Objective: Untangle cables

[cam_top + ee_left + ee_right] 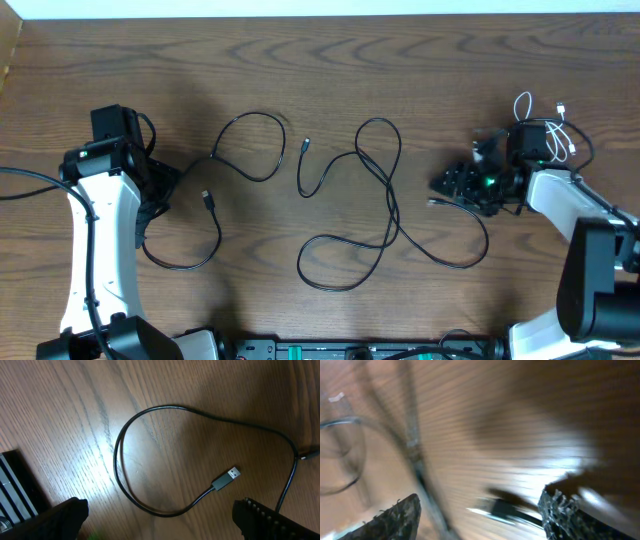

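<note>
Wood-grain table (330,60) with long black cables (392,212) looped loosely across its middle, white cable (560,125) bunched by the right arm (560,195), left gripper (160,512) spread wide above a USB-tipped loop (116,460), right gripper (480,510) also parted, blurred.

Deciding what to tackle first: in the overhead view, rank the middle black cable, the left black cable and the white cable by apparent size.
Largest: thin black looping cable in the middle, with the widest sprawl.
Next: thin black cable on the left.
Smallest: short white cable, bunched at the far right.
</note>
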You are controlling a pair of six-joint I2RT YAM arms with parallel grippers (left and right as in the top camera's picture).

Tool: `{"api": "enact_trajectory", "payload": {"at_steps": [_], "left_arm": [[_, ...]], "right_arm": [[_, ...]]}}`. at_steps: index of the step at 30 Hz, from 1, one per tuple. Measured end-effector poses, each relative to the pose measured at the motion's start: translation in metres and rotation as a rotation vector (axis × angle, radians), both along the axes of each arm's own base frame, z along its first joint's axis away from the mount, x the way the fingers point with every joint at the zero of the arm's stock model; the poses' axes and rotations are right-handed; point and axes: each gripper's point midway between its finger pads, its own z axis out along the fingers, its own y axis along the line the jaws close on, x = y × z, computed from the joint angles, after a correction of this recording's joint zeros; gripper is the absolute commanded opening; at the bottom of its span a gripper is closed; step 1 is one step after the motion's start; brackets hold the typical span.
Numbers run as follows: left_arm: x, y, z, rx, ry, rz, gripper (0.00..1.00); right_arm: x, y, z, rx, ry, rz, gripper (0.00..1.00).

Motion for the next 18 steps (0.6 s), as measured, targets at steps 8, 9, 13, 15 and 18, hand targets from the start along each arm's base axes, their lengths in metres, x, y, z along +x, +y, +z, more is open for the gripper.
{"api": "enact_trajectory", "payload": {"at_steps": [8, 9, 13, 15, 18], "left_arm": [[0.000, 0.000, 0.000, 0.000, 0.000, 0.000, 0.98], [0.000, 0.000, 0.000, 0.000, 0.000, 0.000, 0.98], [0.000, 0.000, 0.000, 0.000, 0.000, 0.000, 0.98], [0.000, 0.000, 0.000, 0.000, 0.000, 0.000, 0.98], [0.000, 0.000, 0.000, 0.000, 0.000, 0.000, 0.98]], "right_arm": [[-0.015, 0.042, 0.010, 0.203, -0.021, 0.131, 0.81], [-0.018, 0.046, 0.009, 0.203, -0.016, 0.143, 0.81], [-0.033, 0.058, 0.009, 0.199, 0.055, 0.190, 0.86], [-0.038, 0.061, 0.009, 0.148, 0.095, 0.218, 0.88], [-0.037, 0.062, 0.009, 0.008, 0.121, 0.272, 0.90]]}}
